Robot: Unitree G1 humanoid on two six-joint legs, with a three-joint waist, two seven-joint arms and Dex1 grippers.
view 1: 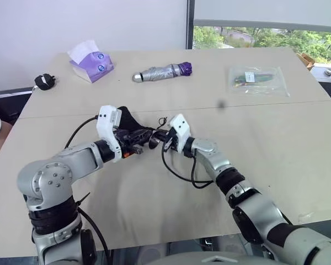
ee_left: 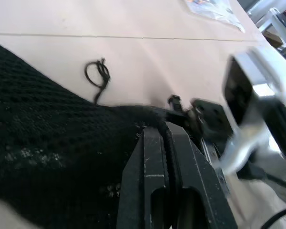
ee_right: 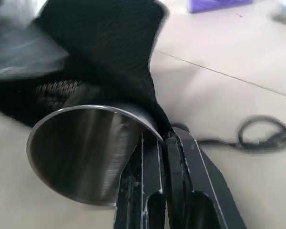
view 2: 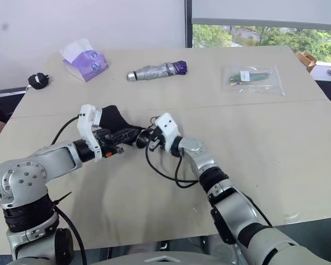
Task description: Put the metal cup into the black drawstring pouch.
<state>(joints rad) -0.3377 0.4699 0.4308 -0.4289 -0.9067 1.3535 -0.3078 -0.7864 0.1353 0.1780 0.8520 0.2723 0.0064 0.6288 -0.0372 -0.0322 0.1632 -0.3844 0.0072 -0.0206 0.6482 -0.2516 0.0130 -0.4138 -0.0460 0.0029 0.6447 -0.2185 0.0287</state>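
My right gripper (ee_right: 164,138) is clamped on the rim of the cup (ee_right: 81,152), whose open mouth faces my wrist while its far end lies against the pouch (ee_right: 100,52). My left gripper (ee_left: 164,138) pinches the pouch's edge, mid-table (view 1: 276,149), its cord (ee_left: 97,76) trailing beside.

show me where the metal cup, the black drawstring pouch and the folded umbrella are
metal cup (ee_right: 81,152), right wrist view, on its shiny inner wall.
black drawstring pouch (ee_left: 47,143), left wrist view, on its black mesh fabric.
folded umbrella (view 1: 161,72), left eye view, on the silver-grey middle of its body.
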